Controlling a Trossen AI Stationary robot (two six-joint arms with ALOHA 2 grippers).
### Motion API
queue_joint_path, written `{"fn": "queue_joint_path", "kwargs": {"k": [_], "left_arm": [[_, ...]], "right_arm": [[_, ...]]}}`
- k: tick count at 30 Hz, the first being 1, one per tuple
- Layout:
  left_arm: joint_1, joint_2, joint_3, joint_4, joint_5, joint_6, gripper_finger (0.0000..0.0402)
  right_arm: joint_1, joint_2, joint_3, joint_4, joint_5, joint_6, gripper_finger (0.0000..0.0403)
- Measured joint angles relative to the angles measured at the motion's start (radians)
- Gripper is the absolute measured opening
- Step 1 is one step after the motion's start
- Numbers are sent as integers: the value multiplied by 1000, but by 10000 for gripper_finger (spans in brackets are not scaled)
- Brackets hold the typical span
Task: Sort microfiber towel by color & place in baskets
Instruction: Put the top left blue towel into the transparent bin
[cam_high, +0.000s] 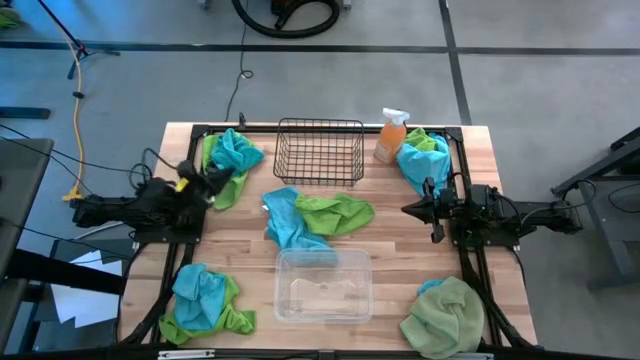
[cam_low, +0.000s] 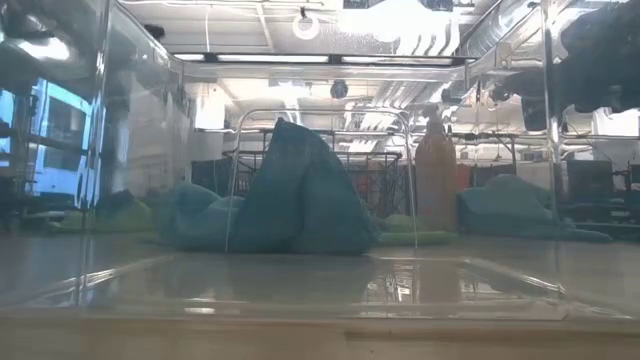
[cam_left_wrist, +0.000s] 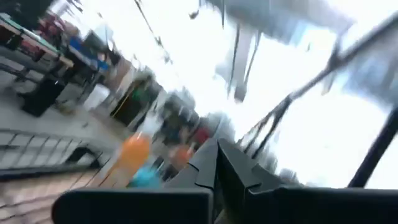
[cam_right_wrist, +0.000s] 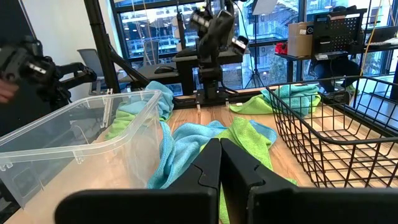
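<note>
Nothing had gone into a basket yet. The black wire basket (cam_high: 320, 150) sat at the upper middle of the high view and held nothing. The clear plastic tub (cam_high: 323, 285) sat at the lower middle, and it held nothing either.

The towels lay in heaps all over the counter (cam_high: 400, 250). Right in the middle, between the basket and the tub, lay a turquoise towel (cam_high: 288, 222) touching a lime green towel (cam_high: 338, 213). That pair stretched sideways across the picture, blue end to the left and green end to the right. More blue and green towels sat at the upper left (cam_high: 232, 158), the lower left (cam_high: 205, 300) and the upper right (cam_high: 422, 158), that last heap beside the orange spray bottle (cam_high: 391, 135). A big pale green towel (cam_high: 445, 318) sat at the lower right.

The left end effector (cam_high: 222, 176) was at the left of the picture, shut tight and holding nothing. It hung just by the upper left heap, so I thought that heap was the easy one for it.

The right end effector (cam_high: 410, 209) was at the right of the picture, also shut tight with nothing in it. It pointed left, straight at the green end of the middle pair. In its own wrist view the green towel (cam_right_wrist: 249, 140) lay just ahead of its tip. I thought it would need to open first, then reach ahead and down.
</note>
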Motion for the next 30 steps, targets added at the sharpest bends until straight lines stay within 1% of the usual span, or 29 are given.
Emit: {"fn": "queue_joint_path", "kwargs": {"k": [2, 5, 6, 7, 9, 12, 15, 19, 21, 23, 25, 28, 30], "left_arm": [[0, 0, 0, 77, -60, -59, 0], [0, 0, 0, 142, -197, -53, 0], [0, 0, 0, 149, -223, -53, 0], [0, 0, 1, 151, -229, -52, 0], [0, 12, 20, 105, -220, -58, 1], [0, 79, 96, -55, -205, -104, 16], [18, 180, 214, -244, -208, -110, 47], [80, 309, 404, -591, -261, -113, 100], [129, 370, 497, -769, -263, -113, 122], [190, 427, 577, -923, -227, -113, 140], [259, 482, 633, -1028, -157, -112, 155], [360, 559, 681, -1087, -49, -77, 174], [419, 616, 701, -1098, -16, -51, 184]], "right_arm": [[0, 0, 0, 0, 0, 0, 0], [0, 0, 0, 0, 0, 0, 0], [0, 0, 0, 0, 0, 0, 0], [0, 0, 0, 0, 0, 0, 0], [0, 0, 0, 0, 0, 0, 0], [0, 0, 0, 0, 0, 0, 0], [0, 0, 0, 0, 0, 0, 0], [0, 0, 0, 0, 0, 0, 0], [0, 0, 0, 0, 0, 0, 0], [0, 0, 0, 0, 0, 0, 0], [0, 0, 0, 0, 0, 0, 0], [0, 0, 0, 0, 0, 0, 0], [0, 0, 0, 0, 0, 0, 0]]}}
